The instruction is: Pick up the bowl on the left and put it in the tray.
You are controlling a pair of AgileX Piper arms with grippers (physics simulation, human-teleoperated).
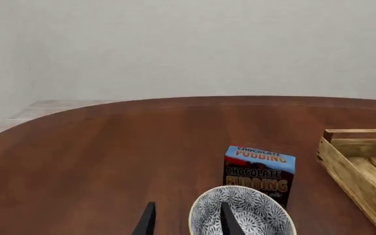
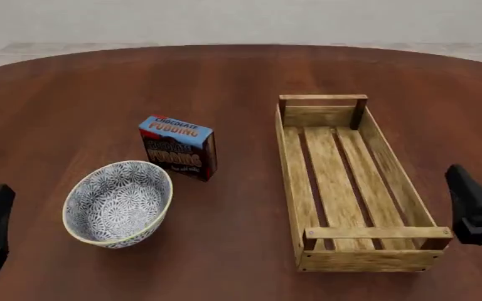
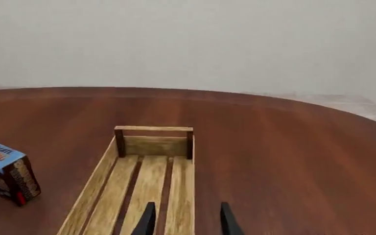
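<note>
The left gripper (image 1: 186, 223) waits open and empty at the near left table edge, left of the bowl (image 2: 118, 202). The bowl sits upright, left of the tray (image 2: 351, 182), with a pudding box (image 2: 179, 147) just behind it. The fingers should probably straddle the bowl's near rim, one inside, then lift clear of the tray's wall. The right gripper (image 3: 186, 220), right of the tray, looks open too.

Table (image 2: 73, 88) – dark, smooth polished wood. Tray (image 2: 291, 182) – pale, rough-grained slats. Beside it, bowl (image 2: 120, 204) looks glazed ceramic; box (image 2: 178, 147), printed card.
</note>
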